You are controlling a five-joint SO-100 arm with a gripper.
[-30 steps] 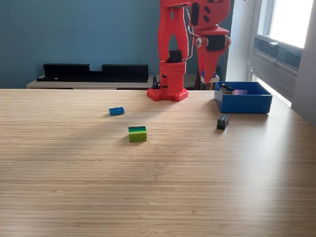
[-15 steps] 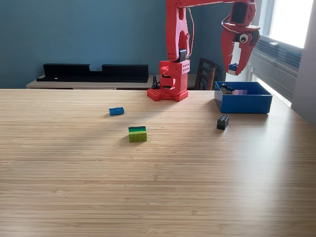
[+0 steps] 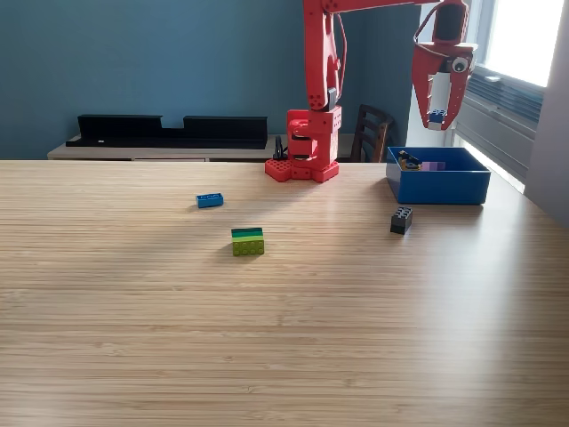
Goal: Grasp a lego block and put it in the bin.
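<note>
1. The red arm (image 3: 320, 80) stands at the far edge of the table, and its gripper (image 3: 437, 117) hangs above the bin (image 3: 437, 185) on the exterior view's right.
2. The jaws are narrow and hold a small blue lego block (image 3: 436, 116) between their tips; at this size, the exact contact is hard to see.
3. The block is carried high, probably so that it clears the bin's wall and can fall inside when the jaws open.
4. The bin is a shallow blue box at the far right of the table, and it already contains some pieces, one dark (image 3: 409, 160) and one pale purple (image 3: 433, 165).
5. A black block (image 3: 401, 220) lies on the table just in front of the bin, on its near left side.
6. A green and yellow-green block (image 3: 247, 241) sits near the middle of the table, and a flat blue block (image 3: 210, 199) is farther away, to the left of it.
7. These three are well apart from each other, so each one should be easy to take alone.
8. The table (image 3: 267, 338) is light wood with fine grain, and it shows soft shadows.
9. Behind it there is a teal wall (image 3: 133, 62), a low shelf with black trays (image 3: 169, 130), a dark chair (image 3: 369, 133) and a bright window (image 3: 524, 40) on the right.
</note>
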